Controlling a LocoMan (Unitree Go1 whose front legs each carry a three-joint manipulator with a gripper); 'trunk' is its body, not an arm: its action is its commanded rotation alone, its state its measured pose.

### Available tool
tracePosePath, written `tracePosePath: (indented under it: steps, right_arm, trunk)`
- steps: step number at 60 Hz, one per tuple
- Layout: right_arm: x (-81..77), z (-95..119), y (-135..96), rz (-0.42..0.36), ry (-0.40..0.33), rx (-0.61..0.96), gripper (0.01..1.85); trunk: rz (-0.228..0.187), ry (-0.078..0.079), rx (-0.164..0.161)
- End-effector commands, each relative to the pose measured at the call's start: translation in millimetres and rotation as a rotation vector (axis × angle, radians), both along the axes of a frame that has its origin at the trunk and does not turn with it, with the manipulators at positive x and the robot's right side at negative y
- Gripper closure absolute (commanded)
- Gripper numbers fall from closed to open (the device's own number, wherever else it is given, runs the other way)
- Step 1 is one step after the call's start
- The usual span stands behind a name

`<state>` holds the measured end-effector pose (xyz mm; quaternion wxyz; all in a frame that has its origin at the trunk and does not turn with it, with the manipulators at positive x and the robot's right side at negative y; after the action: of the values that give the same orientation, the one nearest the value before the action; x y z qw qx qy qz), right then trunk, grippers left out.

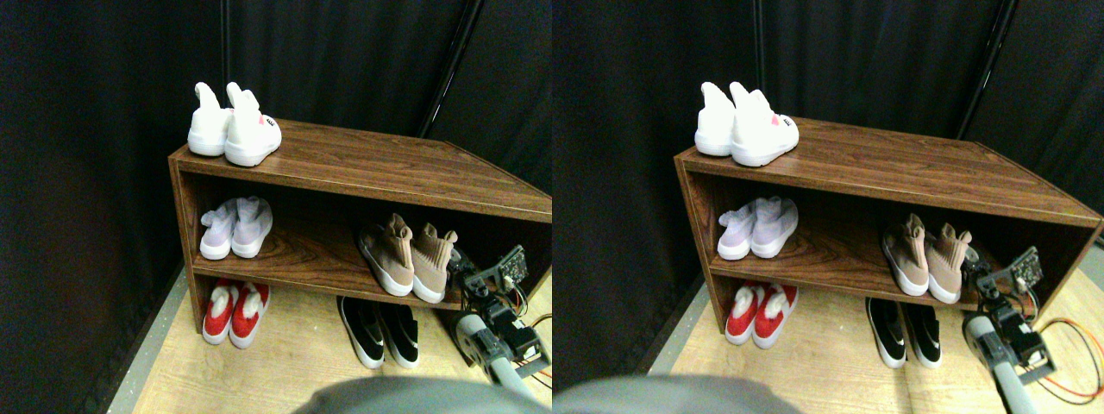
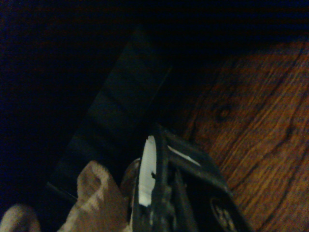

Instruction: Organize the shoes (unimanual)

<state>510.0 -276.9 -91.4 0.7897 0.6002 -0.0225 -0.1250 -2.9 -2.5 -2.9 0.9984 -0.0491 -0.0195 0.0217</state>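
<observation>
A pair of tan knit high shoes (image 1: 410, 257) with white soles stands on the right of the middle shelf (image 1: 302, 259). My right gripper (image 1: 463, 266) is right beside the right tan shoe (image 1: 433, 259), touching or nearly touching its outer side. In the wrist view the dark jaw frame shows its white pad, with that shoe's tan knit (image 2: 94, 193) beside it and the wood shelf board (image 2: 251, 125) beyond. A pair of black low slip-ons (image 1: 381, 332) sits on the floor under the tan pair.
White high shoes (image 1: 233, 128) stand on the left of the shelf unit's top (image 1: 388, 164). A pale lilac pair (image 1: 235, 228) is at the middle shelf's left and a red pair (image 1: 235, 312) on the floor below. Orange cables (image 1: 539, 323) trail at the right. Dark curtains hang behind.
</observation>
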Motion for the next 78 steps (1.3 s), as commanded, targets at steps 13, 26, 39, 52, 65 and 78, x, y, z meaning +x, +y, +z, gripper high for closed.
tracePosePath:
  steps: [13,26,39,52,65,78]
  right_arm:
    - [-9.5,20,-25,-0.016,-0.123,-0.037,1.8]
    - [-37.4,37,-30,0.003,-0.18,-0.097,1.8]
    - [-76.5,43,-21,0.056,-0.245,-0.073,1.8]
    - [-112.9,37,-17,0.137,-0.278,-0.057,1.8]
    - [-135.7,21,-11,0.185,-0.278,-0.045,1.8]
    - [-144.3,1,-6,0.228,-0.235,0.047,1.8]
  trunk:
    - [-0.018,-0.002,0.006]
    - [-0.035,0.001,0.014]
    - [-0.039,0.009,0.016]
    - [-0.042,0.021,0.019]
    - [-0.05,0.049,0.024]
    - [-0.052,0.075,0.022]
